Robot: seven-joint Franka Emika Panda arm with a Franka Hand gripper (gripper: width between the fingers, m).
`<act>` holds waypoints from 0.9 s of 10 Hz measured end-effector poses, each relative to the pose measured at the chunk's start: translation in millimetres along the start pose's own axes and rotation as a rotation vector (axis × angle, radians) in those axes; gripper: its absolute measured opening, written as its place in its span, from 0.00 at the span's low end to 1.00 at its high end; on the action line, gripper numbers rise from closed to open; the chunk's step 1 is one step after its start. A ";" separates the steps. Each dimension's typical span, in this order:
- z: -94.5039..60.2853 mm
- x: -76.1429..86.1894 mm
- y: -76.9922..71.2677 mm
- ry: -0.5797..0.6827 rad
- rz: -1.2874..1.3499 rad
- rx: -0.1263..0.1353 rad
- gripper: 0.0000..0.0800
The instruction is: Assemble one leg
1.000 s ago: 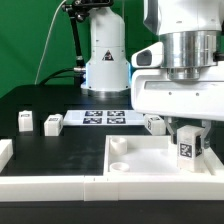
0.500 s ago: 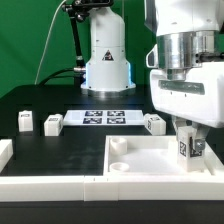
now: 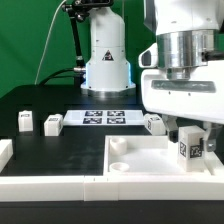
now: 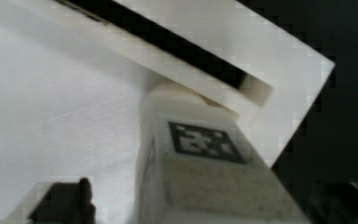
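Observation:
My gripper (image 3: 189, 136) is open around a leg (image 3: 190, 149), a small white post with a black-and-white tag facing the camera. The leg stands upright, the lower end down at the right part of the large white tabletop (image 3: 140, 160). In the wrist view the leg (image 4: 208, 150) fills the middle between the dark fingers (image 4: 66, 200), with its far end at a corner of the tabletop (image 4: 51, 110). Whether the end sits in a socket is hidden. Three more legs lie on the black table: two at the left (image 3: 24, 121) (image 3: 53, 123) and one by the gripper (image 3: 154, 123).
The marker board (image 3: 105, 117) lies flat behind the tabletop. White border rails run along the front (image 3: 60, 186) and at the left edge (image 3: 5, 152). The arm's white base (image 3: 106, 60) stands at the back, with a green screen behind it.
The wrist has turned back and forth about the vertical, coming back with the fingers open. The leg has stayed at the same spot on the tabletop.

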State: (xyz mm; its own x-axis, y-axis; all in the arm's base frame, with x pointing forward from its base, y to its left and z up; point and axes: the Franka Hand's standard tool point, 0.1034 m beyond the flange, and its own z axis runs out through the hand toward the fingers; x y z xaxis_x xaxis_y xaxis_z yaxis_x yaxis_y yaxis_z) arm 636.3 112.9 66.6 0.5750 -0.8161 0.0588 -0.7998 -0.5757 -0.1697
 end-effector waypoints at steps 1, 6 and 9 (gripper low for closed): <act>0.4 -2.4 -0.9 0.000 -0.107 -0.002 0.80; 0.3 1.7 0.4 0.004 -0.639 -0.008 0.81; -0.8 2.9 -1.4 0.019 -0.943 -0.028 0.81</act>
State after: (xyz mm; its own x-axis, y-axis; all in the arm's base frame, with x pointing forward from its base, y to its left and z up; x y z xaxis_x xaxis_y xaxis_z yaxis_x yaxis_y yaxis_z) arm 639.0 111.3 67.8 0.9844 -0.0139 0.1753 -0.0105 -0.9997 -0.0203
